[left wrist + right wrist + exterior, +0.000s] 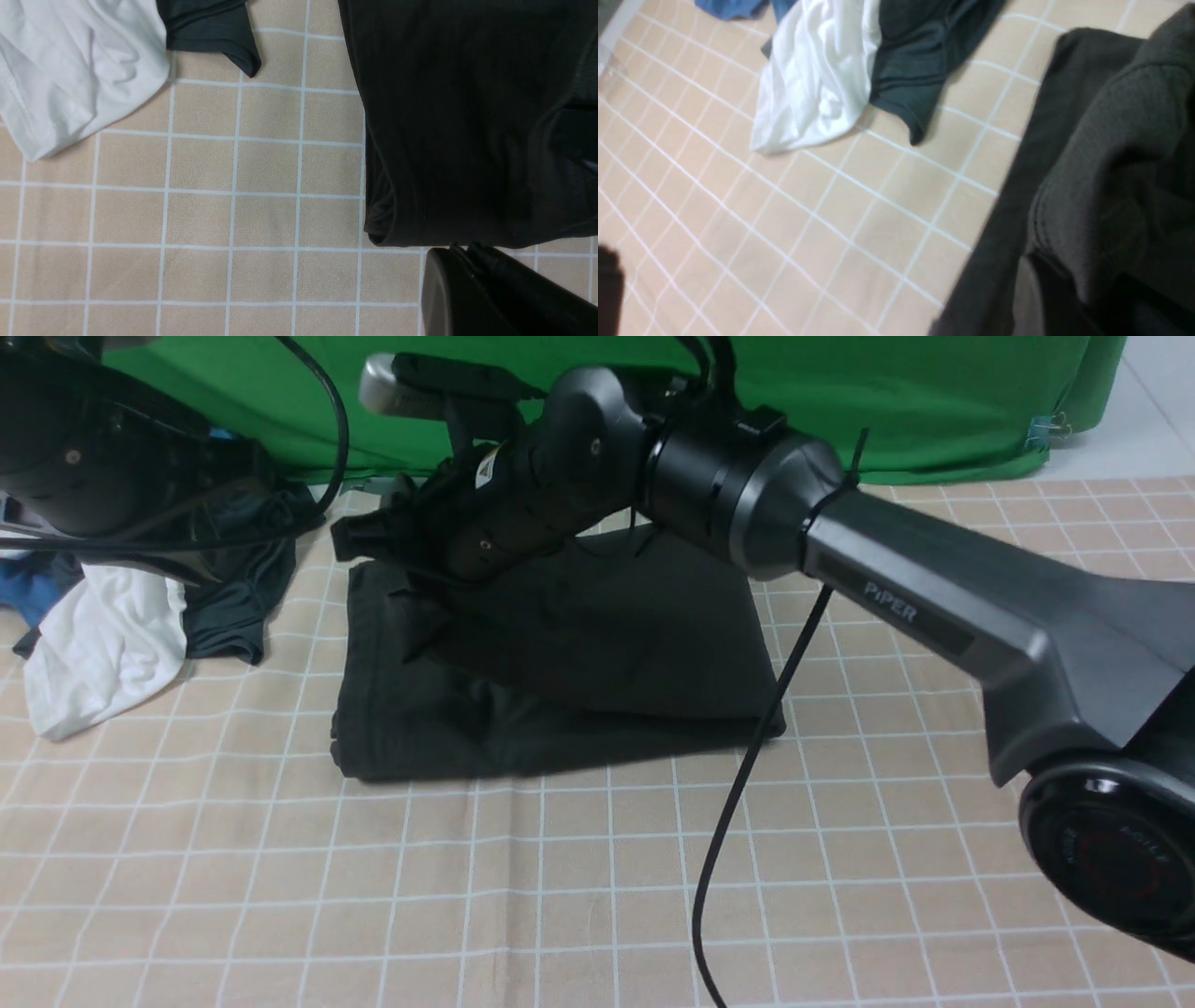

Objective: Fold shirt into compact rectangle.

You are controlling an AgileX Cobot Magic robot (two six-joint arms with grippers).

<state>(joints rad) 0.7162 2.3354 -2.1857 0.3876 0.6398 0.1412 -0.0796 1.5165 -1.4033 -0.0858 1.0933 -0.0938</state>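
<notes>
Large matte black cotton T-shirt (485,728) lay mid-table on beige white-gridded tablecloth (560,896), already narrowed to rough rectangle. Right gripper (364,539) sat at its far left corner, apparently clamped on raised upper flap; jaws hidden by cloth. Left gripper (460,254) was closed, empty, high above white and dark garments left of T-shirt. Judged late stage: flap to lay flat, edges to square.

Count: one black T-shirt, one white garment (103,644), one dark grey-black garment (238,607), one blue garment (37,588), two grippers.
</notes>
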